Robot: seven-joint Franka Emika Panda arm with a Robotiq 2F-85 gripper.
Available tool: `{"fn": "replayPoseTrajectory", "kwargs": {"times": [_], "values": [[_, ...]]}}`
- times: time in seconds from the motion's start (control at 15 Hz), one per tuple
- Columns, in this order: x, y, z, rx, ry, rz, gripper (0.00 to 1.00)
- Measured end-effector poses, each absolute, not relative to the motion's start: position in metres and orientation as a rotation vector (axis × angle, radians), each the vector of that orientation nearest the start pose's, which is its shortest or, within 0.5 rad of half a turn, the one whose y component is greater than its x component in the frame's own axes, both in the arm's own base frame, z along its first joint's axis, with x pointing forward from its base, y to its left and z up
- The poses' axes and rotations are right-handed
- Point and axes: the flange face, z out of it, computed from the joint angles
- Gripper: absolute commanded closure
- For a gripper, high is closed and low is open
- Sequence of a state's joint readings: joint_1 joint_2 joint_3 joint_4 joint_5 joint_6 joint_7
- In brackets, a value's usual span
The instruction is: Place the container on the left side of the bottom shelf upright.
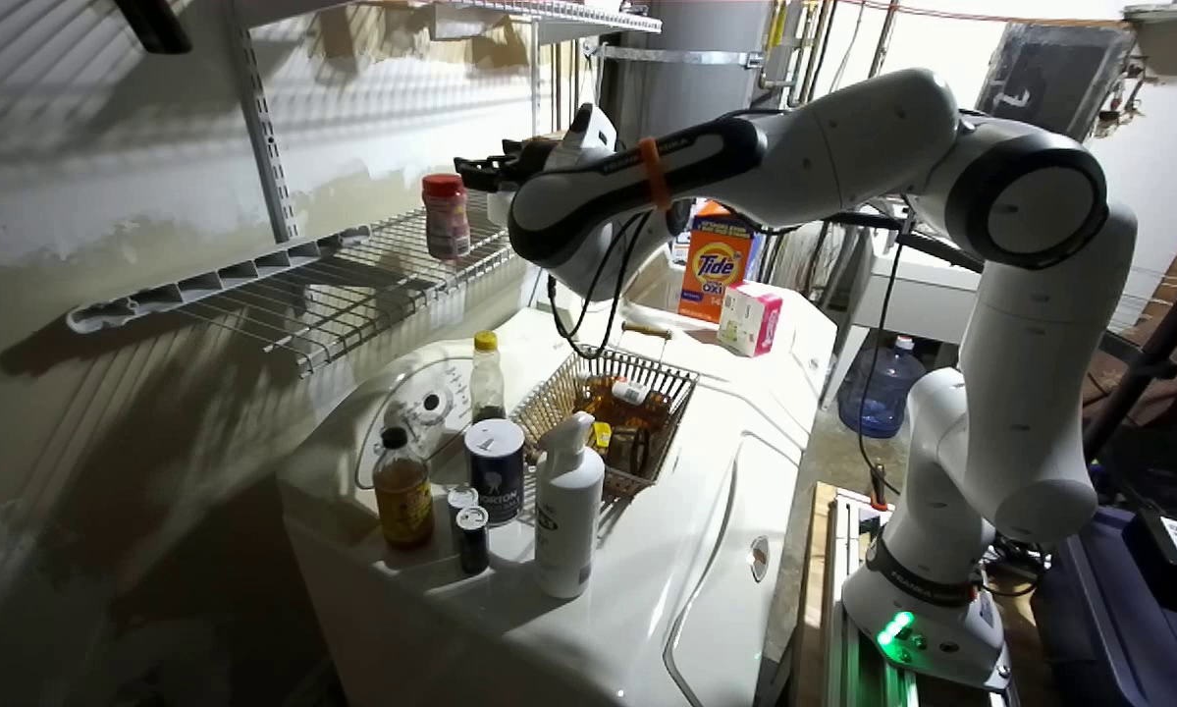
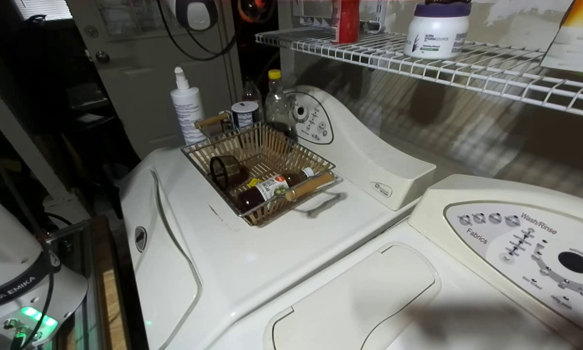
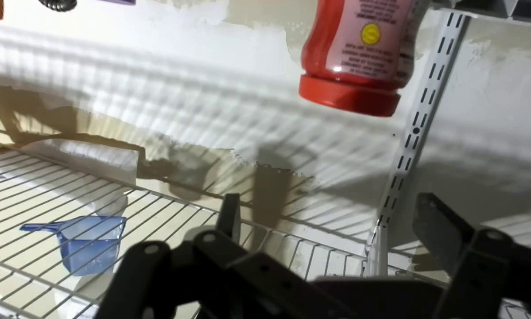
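Note:
The container (image 1: 447, 218), a small jar with a red cap and a pinkish-red labelled body, stands upright on the bottom shelf (image 1: 382, 290). In an exterior view the container (image 2: 347, 22) is cut off at the top, on the shelf's wire grid (image 2: 383, 62). The wrist view is upside down; there the container (image 3: 358, 53) shows cap-down at the upper right, outside the jaws. My gripper (image 1: 475, 172) is beside the cap's height, pointing toward the wall. In the wrist view the gripper (image 3: 329, 199) is open with nothing between its fingers.
A purple-lidded white jar (image 2: 437, 31) and an orange-white box (image 2: 575, 39) stand on the same shelf. A ribbed plastic piece (image 1: 220, 280) lies along its back. An upper wire shelf (image 3: 159, 208) holds a blue scoop (image 3: 92, 243). Below are a basket (image 1: 686, 393) and several bottles.

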State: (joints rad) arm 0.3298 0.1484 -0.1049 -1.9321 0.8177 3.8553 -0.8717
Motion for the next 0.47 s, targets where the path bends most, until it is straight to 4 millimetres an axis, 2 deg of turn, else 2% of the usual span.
{"fn": "replayPoseTrajectory", "kwargs": {"times": [0.47], "values": [[0.57,0.033,0.605,-2.468,0.018,-2.51,0.0]]}}
